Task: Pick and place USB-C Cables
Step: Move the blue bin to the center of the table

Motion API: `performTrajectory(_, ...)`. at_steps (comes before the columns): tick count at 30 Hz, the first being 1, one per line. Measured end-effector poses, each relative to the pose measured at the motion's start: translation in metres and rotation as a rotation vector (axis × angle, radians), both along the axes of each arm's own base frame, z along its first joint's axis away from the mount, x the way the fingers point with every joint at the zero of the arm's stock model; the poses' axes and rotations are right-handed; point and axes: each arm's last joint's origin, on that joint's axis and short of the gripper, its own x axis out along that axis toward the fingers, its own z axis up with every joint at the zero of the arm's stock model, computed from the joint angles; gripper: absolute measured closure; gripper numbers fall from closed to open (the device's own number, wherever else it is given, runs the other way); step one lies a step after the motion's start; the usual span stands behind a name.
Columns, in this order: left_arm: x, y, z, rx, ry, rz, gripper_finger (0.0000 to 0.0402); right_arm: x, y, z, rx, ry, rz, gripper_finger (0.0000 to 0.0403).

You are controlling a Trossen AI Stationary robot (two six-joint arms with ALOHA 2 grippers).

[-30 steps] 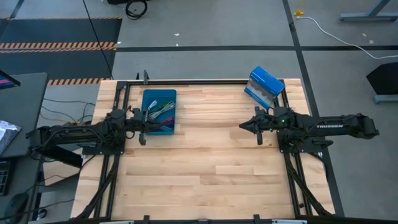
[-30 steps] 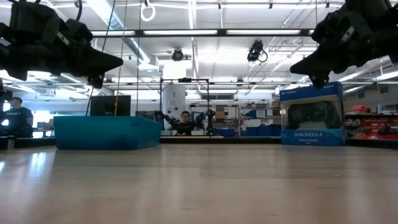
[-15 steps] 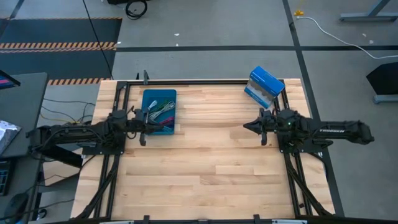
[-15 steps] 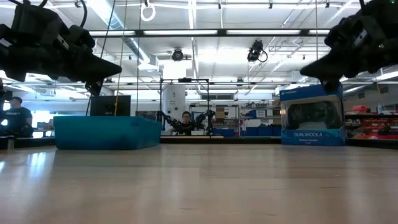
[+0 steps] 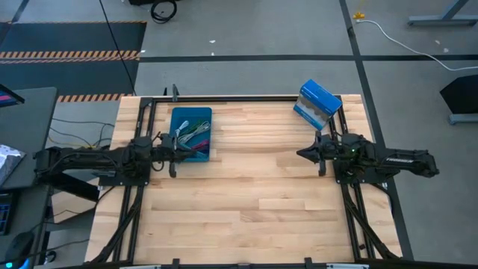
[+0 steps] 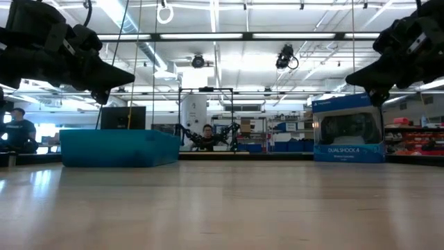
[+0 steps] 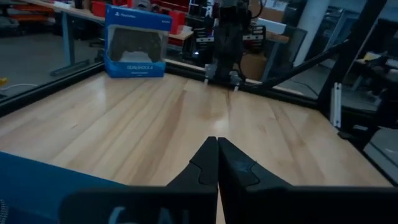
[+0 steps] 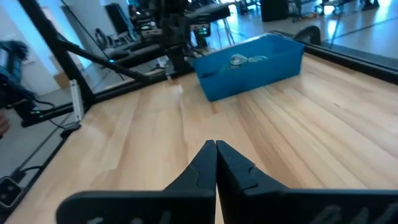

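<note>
- Right now, operator, you have one blue tray (image 5: 174, 119) on the table (image 5: 246, 202), and it serves as your landmark; it sits toward the far left part of the wooden top.
- You can see the USB-C cables (image 5: 191, 133) lying as separate bundles side by side inside that tray; pale, green and grey strands show from above, and you can tell the separate bundles apart from there.
- Your two arms both hang above the table, neither touching anything.
- Your left gripper (image 5: 173, 157) hovers over the near part of the tray, and its fingers (image 7: 205, 163) are pressed together with nothing between them.
- Your right gripper (image 5: 305, 154) is well apart from the tray, across the table on the right side, pointing back toward it; its fingers (image 8: 204, 163) are likewise closed tight and empty.
- You have one blue-and-white box (image 5: 317, 104) standing at the far right corner, well away from the tray and just beyond the right gripper.
- From the low view, you see the tray's wall (image 6: 118, 148) hiding the cables entirely.
- Behind the table, you can make out two people in the room: one (image 6: 18, 132) at the far left, one (image 6: 206, 135) seated near the middle.
</note>
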Motion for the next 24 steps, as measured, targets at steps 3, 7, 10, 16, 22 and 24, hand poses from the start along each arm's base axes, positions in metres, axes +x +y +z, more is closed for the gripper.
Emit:
performTrajectory(3, -0.004, -0.001, 0.004, 0.002, -0.028, 0.0, 0.04, -0.002, 0.002, 0.002, -0.011, -0.022, 0.018, 0.0398)
performTrajectory(7, -0.012, -0.002, 0.004, -0.014, -0.023, 0.001, 0.0401, -0.003, 0.004, 0.004, -0.016, -0.045, 0.036, 0.0398)
performTrajectory(10, -0.018, -0.003, 0.005, -0.016, -0.037, 0.007, 0.0401, -0.003, 0.004, 0.004, -0.018, -0.05, 0.035, 0.0398)
performTrajectory(16, -0.029, -0.005, 0.007, -0.021, -0.069, 0.008, 0.04, -0.003, 0.005, 0.004, -0.027, -0.05, 0.026, 0.0398)
performTrajectory(22, -0.035, -0.006, 0.01, -0.022, -0.113, 0.016, 0.0399, -0.003, 0.005, 0.004, -0.04, -0.048, -0.008, 0.0398)
performTrajectory(24, -0.034, -0.006, 0.009, -0.024, -0.105, 0.018, 0.0399, -0.003, 0.006, 0.004, -0.046, -0.048, -0.015, 0.0398)
